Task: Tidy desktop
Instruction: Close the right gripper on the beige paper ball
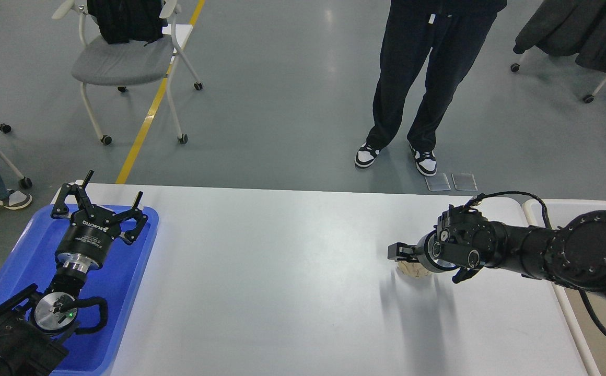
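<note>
Left end effector gapes above blue tray; right end effector hovers open over beige lump on desktop.

desktop, large plain white-grey rectangular top, rounded far corners, smooth and flat, lying lengthwise just right of blue tray, tray overlapping its left edge

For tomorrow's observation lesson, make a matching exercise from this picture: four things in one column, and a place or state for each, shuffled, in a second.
Things:
1. left hand
2. right hand
3. blue tray
4. person in black trousers

Places or states:
A. lies at the desktop's left end
B. stands on the floor beyond the far edge
C. fingers spread open above the tray
D. reaches over a pale crumpled lump on the right side

Pairs: 1-C, 2-D, 3-A, 4-B
</note>
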Tool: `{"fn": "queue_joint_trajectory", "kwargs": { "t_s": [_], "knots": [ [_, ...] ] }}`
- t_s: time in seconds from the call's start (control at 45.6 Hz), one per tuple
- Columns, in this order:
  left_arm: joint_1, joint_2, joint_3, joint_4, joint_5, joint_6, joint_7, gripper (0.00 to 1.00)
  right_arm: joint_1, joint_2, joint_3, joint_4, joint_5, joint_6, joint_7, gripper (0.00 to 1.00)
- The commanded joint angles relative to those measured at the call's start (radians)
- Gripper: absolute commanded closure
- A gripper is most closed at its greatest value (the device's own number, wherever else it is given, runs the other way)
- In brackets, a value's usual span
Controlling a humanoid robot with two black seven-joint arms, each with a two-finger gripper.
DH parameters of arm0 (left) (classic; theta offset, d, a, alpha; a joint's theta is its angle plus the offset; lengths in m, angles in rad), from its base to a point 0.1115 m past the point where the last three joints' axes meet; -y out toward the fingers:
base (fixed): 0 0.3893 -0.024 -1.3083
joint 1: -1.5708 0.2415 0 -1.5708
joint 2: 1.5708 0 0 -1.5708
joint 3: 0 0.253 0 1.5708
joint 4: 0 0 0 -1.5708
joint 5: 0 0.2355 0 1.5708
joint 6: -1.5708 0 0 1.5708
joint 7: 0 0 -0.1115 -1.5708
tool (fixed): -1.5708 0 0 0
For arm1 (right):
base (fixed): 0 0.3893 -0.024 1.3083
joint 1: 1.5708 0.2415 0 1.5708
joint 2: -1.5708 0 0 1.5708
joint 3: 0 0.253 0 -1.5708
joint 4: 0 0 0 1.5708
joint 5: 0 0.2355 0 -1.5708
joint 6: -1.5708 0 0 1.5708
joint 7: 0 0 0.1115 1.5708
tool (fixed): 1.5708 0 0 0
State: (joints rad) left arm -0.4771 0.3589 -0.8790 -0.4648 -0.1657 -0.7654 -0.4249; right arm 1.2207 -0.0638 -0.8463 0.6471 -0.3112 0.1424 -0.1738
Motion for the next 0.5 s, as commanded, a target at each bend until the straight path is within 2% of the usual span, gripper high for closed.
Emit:
{"fn": "queue_joint_trajectory", "kwargs": {
  "t_s": [0.0, 0.483],
  "knots": [
    [0.000, 0.000, 0.000, 0.000, 0.000, 0.000, 0.000, 0.01, -0.021, 0.012, 0.016, -0.032, 0.000, -0.003, 0.000, 0.01],
    [0.000, 0.000, 0.000, 0.000, 0.000, 0.000, 0.000, 0.01, -0.040, 0.012, 0.016, -0.043, 0.000, -0.018, 0.000, 0.03]
  ]
}}
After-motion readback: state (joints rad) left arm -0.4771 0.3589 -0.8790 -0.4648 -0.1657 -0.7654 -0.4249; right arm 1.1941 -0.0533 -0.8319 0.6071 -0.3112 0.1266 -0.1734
